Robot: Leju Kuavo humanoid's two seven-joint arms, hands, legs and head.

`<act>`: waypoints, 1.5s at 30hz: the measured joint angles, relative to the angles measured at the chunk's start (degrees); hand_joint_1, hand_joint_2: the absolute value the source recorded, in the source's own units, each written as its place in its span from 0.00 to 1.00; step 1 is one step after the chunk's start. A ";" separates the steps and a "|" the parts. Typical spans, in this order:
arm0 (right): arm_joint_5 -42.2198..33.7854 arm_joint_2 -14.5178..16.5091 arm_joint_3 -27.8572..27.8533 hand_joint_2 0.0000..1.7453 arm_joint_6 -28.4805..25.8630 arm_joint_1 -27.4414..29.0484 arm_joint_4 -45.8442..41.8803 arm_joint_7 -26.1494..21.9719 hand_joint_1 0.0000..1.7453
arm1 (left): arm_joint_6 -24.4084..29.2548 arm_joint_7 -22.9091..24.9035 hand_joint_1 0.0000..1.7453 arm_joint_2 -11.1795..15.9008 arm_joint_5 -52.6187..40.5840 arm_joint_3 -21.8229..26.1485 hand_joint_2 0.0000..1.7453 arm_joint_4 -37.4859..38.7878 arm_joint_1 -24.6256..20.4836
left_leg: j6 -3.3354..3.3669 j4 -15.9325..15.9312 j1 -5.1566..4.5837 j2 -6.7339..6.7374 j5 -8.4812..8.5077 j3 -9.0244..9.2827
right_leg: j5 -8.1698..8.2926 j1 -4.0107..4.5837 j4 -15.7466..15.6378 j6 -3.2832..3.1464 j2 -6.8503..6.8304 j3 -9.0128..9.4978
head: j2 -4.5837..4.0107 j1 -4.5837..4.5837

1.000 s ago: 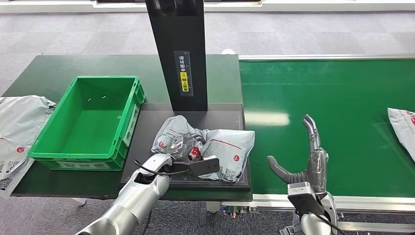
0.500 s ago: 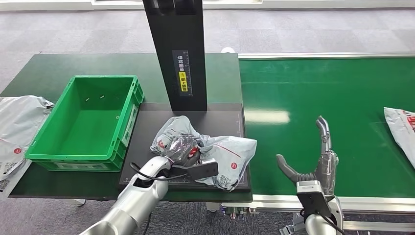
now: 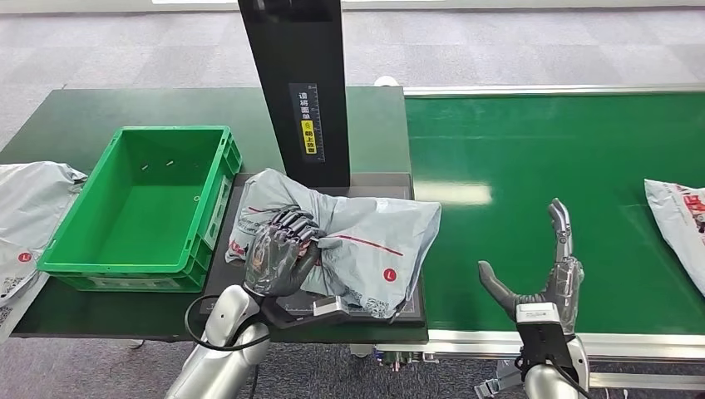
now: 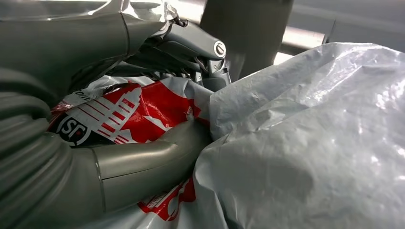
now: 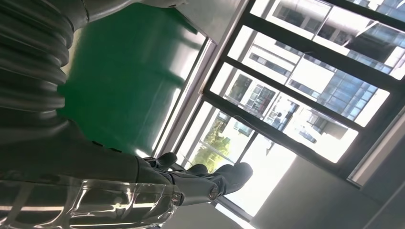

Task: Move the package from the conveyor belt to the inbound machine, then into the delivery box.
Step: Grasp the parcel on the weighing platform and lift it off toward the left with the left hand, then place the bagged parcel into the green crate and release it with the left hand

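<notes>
A grey plastic package [image 3: 366, 237] with red print lies crumpled over the black plate of the inbound machine [image 3: 382, 184], partly lifted. My left hand [image 3: 278, 259] grips its left end, fingers curled into the folds. Up close, the thumb [image 4: 143, 162] and fingers [image 4: 191, 45] clamp the red-printed part of the package [image 4: 305, 143]. My right hand [image 3: 544, 278] stands upright over the near edge of the conveyor belt [image 3: 574, 150], fingers apart and holding nothing; its fingers [image 5: 210, 179] point up toward windows. The green delivery box [image 3: 137, 208] stands left of the machine, with nothing in it.
The machine's black column [image 3: 299, 83] rises just behind the package. A second grey package [image 3: 677, 224] lies on the belt at the far right. Another grey bag [image 3: 25, 216] lies on the dark table left of the box.
My left hand has turned palm-inward and raised the package's left end off the plate, spreading the bag upward. My right hand has stayed over the belt's near edge.
</notes>
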 joint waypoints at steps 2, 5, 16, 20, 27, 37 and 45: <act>-0.52 -0.01 -0.24 1.00 -0.10 0.02 0.07 -0.20 0.00 | 1.15 -0.38 1.00 0.44 -0.81 0.08 1.00 -3.27 1.09 | 0.00 0.00 0.00 0.00 0.00 -0.02 | 0.00 0.00 0.00 0.00 0.00 -0.02 | 0.00 0.01; -0.92 -0.01 -0.63 1.00 -0.23 0.15 0.07 -0.44 0.00 | 1.79 -0.41 1.00 0.80 -3.28 0.96 1.00 -7.77 2.58 | 0.00 0.00 -0.01 0.01 0.00 -0.03 | 0.00 0.01 0.00 0.00 0.01 -0.03 | 0.00 0.01; -0.43 0.00 -0.87 1.00 -0.53 1.34 0.02 -1.00 0.00 | 1.83 4.13 1.00 0.53 -9.42 12.28 1.00 -14.58 2.34 | -0.02 0.00 0.01 0.06 0.02 -0.01 | 0.01 0.02 0.01 -0.01 0.03 -0.05 | 0.00 0.01; -0.12 0.01 -0.87 1.00 -0.71 1.75 0.02 -1.17 0.00 | 1.83 10.05 1.00 0.63 -12.60 17.53 1.00 -13.76 -0.49 | -0.03 0.00 0.02 0.06 0.02 -0.02 | 0.01 0.06 0.02 -0.02 0.03 -0.05 | 0.00 0.00; 0.02 0.03 -0.91 1.00 -1.05 2.31 0.02 -1.14 0.00 | 1.83 20.96 1.00 2.72 -20.88 24.71 1.00 -10.39 -6.42 | -0.03 0.00 0.02 0.08 0.03 -0.02 | 0.01 0.07 0.03 -0.02 0.05 -0.05 | 0.00 0.01; 1.10 0.32 -2.08 1.00 -1.09 3.37 -0.46 -0.41 0.00 | -1.85 34.68 1.00 9.16 -20.65 29.99 1.00 5.79 -14.08 | -0.05 -0.01 0.02 0.16 0.04 -0.02 | 0.02 0.08 0.05 -0.03 0.13 -0.10 | 0.00 0.01; 2.81 0.98 -2.25 1.00 -1.02 3.58 -0.43 -0.07 0.00 | -8.40 38.05 0.85 11.36 -19.34 31.02 1.00 19.26 -17.68 | -0.05 0.00 0.02 0.18 0.03 -0.04 | 0.02 0.07 0.05 -0.03 0.14 -0.11 | 0.00 0.01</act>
